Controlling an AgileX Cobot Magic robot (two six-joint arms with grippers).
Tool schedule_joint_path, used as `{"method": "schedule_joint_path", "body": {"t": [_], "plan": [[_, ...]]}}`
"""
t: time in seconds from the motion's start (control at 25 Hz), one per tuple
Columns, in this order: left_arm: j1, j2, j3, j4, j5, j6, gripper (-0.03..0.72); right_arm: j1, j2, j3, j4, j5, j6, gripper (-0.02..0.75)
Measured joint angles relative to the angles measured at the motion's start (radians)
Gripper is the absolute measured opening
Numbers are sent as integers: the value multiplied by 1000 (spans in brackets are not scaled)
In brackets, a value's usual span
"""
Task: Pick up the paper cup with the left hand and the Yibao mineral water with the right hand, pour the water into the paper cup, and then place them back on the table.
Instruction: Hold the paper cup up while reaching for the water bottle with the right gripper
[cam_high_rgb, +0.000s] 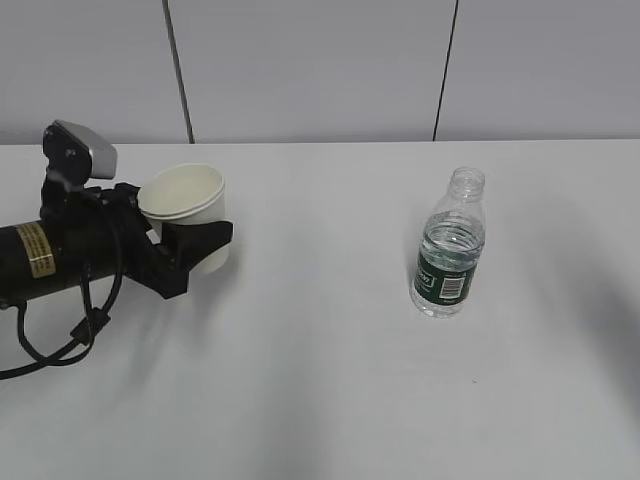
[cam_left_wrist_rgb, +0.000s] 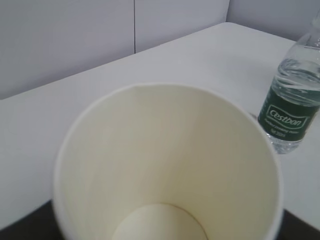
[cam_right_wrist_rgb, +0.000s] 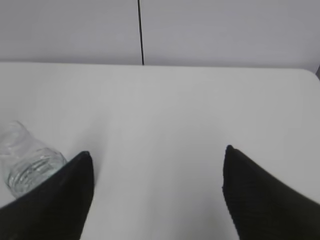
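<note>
Left hand (cam_high_rgb: 195, 250), black arm with yellow label sticker and grey camera box: reaching in from the left edge of the exterior view, black fingers (cam_high_rgb: 205, 237) bracketing the small tapered white paper cup (cam_high_rgb: 188, 213); already gripping the wall. Cup mouth filling the left wrist view, cream interior empty and dry. Right hand (cam_right_wrist_rgb: 157, 192), black gripper: absent from the exterior view, jaws standing wide apart in its own wrist view, gripping nothing, bare wide white flat tabletop (cam_right_wrist_rgb: 160, 110) showing between them. Small clear ribbed capless plastic bottle of Yibao mineral water (cam_high_rgb: 449, 245) with dark green label: standing upright on the tabletop, well apart from the cup, right of centre; lying beyond the left fingertip of the right hand, outside the gap. Risks, as judged: crushing or tipping the thin cup through excess squeeze; knocking the open bottle over and spilling through closing off-centre without first shifting leftward.
</note>
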Motion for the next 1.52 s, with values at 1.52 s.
{"method": "schedule_joint_path", "body": {"t": [1.52], "plan": [[0, -1, 0, -5, 5, -2, 437, 0, 729, 178, -615, -998, 284, 671]]}}
